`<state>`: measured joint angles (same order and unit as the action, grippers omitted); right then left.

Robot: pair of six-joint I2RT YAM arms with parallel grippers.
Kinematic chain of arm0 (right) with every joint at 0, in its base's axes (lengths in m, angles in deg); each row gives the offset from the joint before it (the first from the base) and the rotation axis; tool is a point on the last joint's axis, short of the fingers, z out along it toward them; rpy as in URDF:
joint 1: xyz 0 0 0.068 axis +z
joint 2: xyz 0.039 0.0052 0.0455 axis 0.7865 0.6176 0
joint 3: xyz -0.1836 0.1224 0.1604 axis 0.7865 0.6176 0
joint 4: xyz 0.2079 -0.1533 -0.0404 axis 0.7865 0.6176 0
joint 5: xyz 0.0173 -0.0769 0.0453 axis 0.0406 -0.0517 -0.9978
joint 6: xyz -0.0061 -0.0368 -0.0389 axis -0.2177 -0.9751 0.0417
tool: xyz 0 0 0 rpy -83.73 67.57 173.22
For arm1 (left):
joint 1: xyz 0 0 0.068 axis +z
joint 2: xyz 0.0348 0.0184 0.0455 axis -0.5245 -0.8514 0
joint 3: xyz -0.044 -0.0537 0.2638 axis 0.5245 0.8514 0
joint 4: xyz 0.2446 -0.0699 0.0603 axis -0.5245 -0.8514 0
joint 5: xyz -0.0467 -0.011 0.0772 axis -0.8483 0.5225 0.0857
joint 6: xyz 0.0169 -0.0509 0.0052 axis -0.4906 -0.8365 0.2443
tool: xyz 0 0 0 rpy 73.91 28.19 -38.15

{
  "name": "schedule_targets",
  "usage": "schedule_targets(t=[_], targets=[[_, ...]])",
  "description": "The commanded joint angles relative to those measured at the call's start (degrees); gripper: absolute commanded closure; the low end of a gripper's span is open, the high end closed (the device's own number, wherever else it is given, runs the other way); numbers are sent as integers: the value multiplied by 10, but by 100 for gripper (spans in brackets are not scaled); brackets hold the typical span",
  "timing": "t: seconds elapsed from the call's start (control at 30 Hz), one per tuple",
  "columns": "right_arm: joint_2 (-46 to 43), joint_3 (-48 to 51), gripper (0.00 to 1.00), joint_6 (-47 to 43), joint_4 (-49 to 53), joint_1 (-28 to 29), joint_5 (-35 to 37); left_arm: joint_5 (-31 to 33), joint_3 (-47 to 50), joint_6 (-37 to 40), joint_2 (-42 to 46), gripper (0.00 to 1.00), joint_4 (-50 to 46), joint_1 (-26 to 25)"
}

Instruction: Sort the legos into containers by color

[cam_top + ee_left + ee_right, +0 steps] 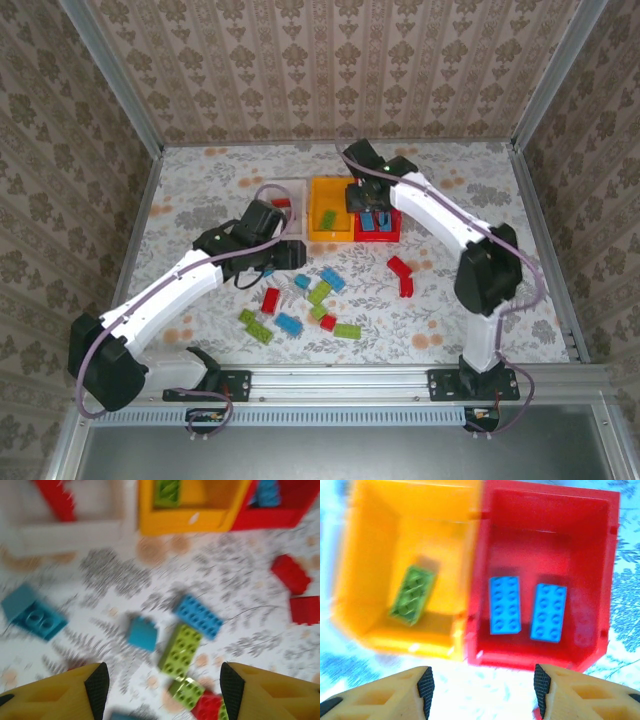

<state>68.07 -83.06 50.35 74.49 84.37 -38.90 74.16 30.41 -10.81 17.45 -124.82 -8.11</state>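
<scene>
Three bins stand side by side at the back: white, yellow-orange and red. The white bin holds a red brick. In the yellow-orange bin lies a lime green brick. Two blue bricks rest flat in the red bin. My right gripper hangs open over the near rims of the yellow-orange and red bins, holding nothing. My left gripper is open above loose bricks: a blue one, a green one and a small blue one.
Several more loose bricks lie on the flowered table in front of the bins: red, blue, green and green. Two red bricks lie apart at the right, below the red bin. Metal rails edge the table.
</scene>
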Motion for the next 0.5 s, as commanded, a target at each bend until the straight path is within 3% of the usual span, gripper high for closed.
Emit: schedule_targets(t=[0.0, 0.13, 0.23, 0.47], targets=[[-98, 106, 41, -55, -87, 50, -83, 47, 25, -55, 39, 37, -87, 10], [-181, 254, 36, -86, -193, 98, -225, 72, 70, -136, 66, 38, -192, 45], [-191, 301, 36, -82, -206, 120, -288, 67, 113, -205, 94, 33, -219, 67], [-165, 309, 31, -98, -224, 168, -383, 6, 199, -358, 127, 27, -122, 122]])
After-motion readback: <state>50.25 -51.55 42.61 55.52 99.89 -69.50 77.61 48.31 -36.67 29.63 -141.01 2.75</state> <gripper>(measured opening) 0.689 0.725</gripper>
